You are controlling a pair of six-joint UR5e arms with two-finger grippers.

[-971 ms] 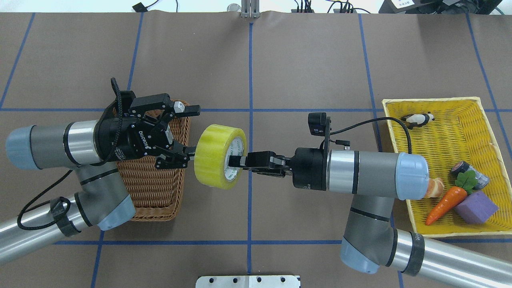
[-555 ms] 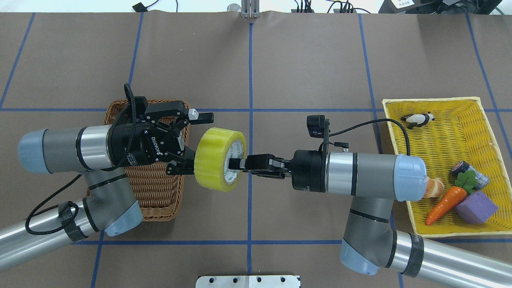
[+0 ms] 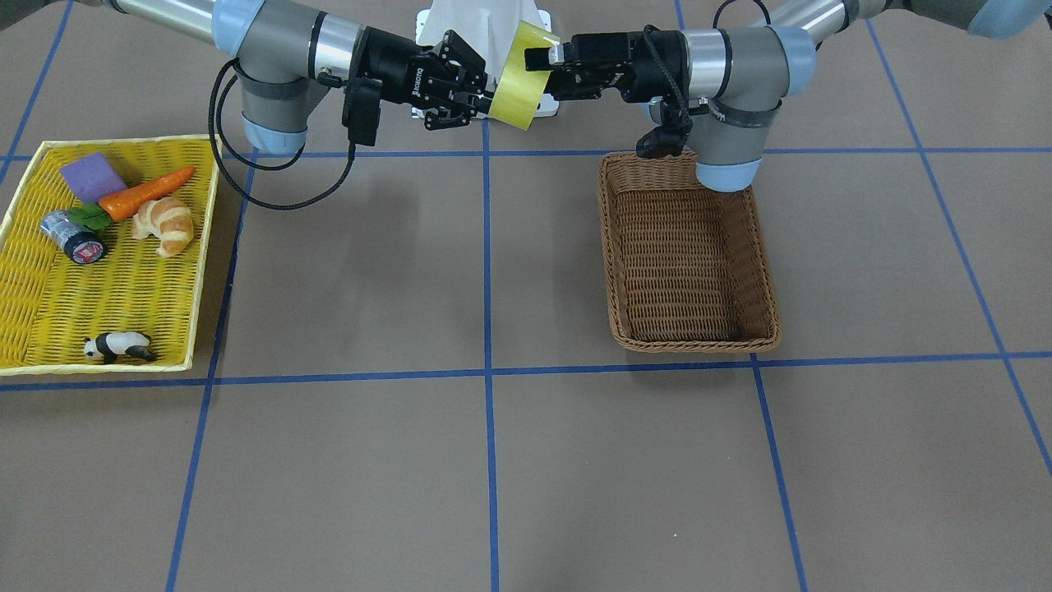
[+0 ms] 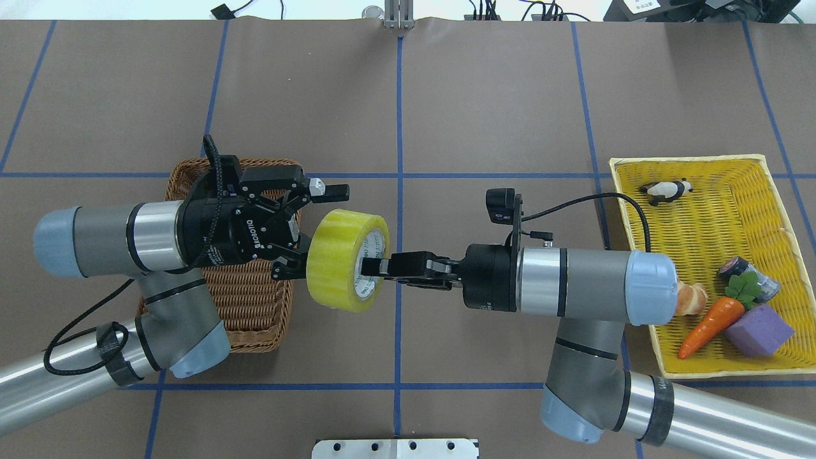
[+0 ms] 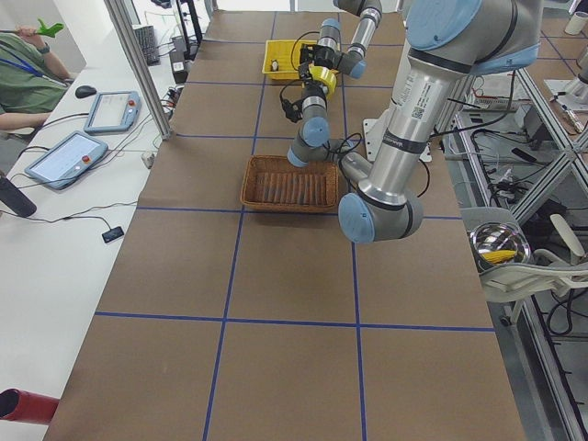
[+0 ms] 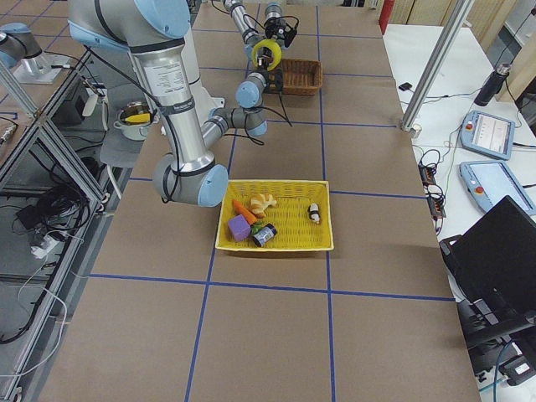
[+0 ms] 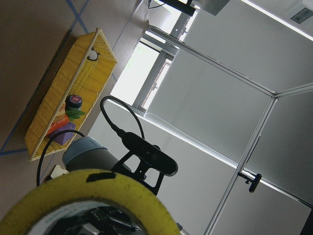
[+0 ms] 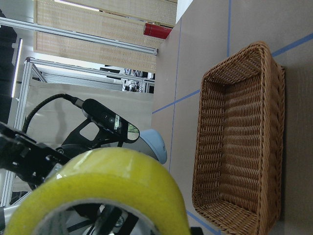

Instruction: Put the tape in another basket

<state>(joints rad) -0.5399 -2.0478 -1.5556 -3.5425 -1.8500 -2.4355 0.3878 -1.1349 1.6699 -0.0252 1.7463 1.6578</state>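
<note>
The yellow tape (image 4: 338,258) hangs in mid-air over the table's middle, also seen in the front view (image 3: 518,82). My right gripper (image 4: 371,266) is shut on the tape's rim, one finger inside the pale core. My left gripper (image 4: 317,231) is open, its fingers (image 4: 331,189) straddling the tape's other side with a gap showing at the upper finger. The brown wicker basket (image 4: 248,306) lies under my left arm, empty in the front view (image 3: 686,255) and in the right wrist view (image 8: 239,142). The tape fills the bottom of both wrist views (image 7: 98,193) (image 8: 112,181).
A shallow yellow tray (image 4: 688,164) stands at the right with a carrot (image 4: 711,325), a purple block (image 4: 758,330), a croissant (image 3: 167,224), a panda figure (image 4: 666,190) and a silver-and-black cylinder (image 3: 74,237).
My left gripper has moved slightly right, beside the tape, and now straddles it. My right gripper with the tape has hardly moved.
</note>
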